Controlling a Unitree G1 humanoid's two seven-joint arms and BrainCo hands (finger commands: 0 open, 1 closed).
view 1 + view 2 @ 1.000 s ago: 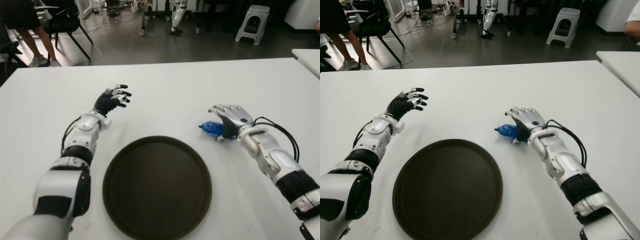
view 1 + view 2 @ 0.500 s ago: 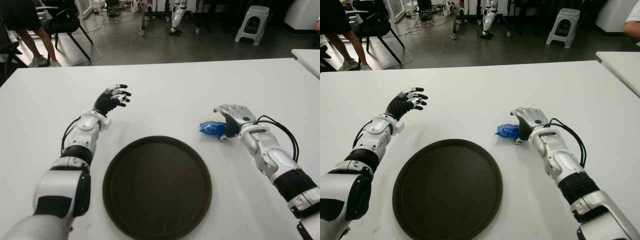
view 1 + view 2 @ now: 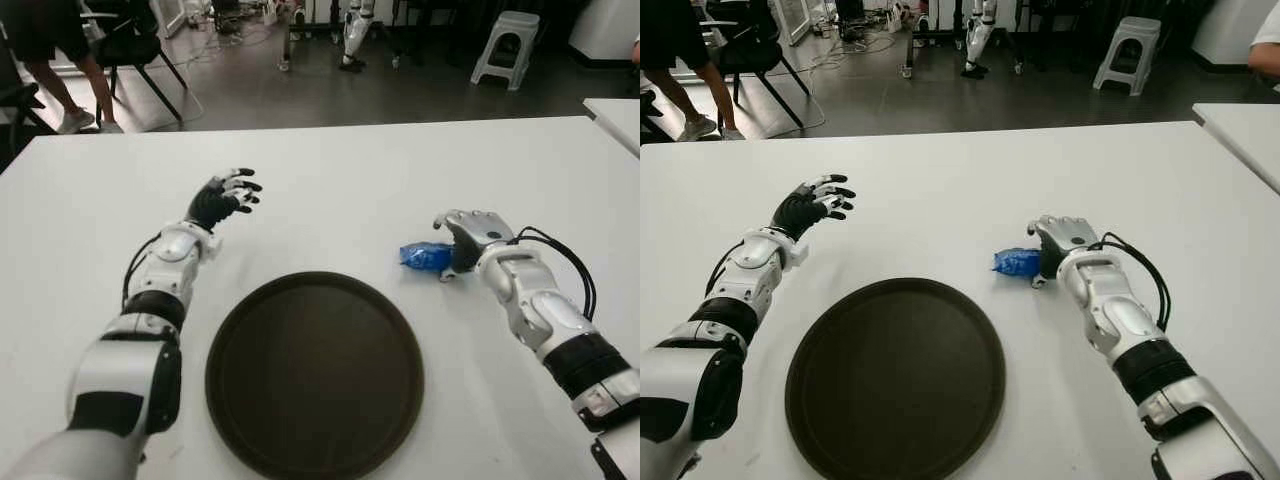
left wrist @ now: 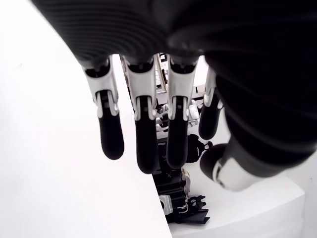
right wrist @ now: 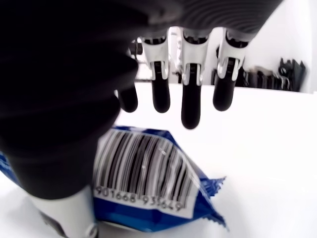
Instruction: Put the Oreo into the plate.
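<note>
The Oreo (image 3: 423, 257) is a small blue packet lying on the white table (image 3: 340, 180), to the right of and just beyond the plate. The plate (image 3: 232, 330) is a round dark brown dish near the front, with nothing in it. My right hand (image 3: 452, 245) sits just right of the packet, palm down, fingers over its right end. In the right wrist view the fingers (image 5: 190, 106) reach out above the barcode side of the Oreo (image 5: 148, 183) without closing on it. My left hand (image 3: 228, 192) hovers open, left of and beyond the plate.
A second white table (image 3: 618, 112) stands at the far right. Beyond the table's far edge are a black chair (image 3: 125, 45), a grey stool (image 3: 505, 45) and a person's legs (image 3: 60, 90) at the far left.
My right hand has drifted a little to the right and away from me, and the Oreo has shifted slightly right with it. The left arm has not moved.
</note>
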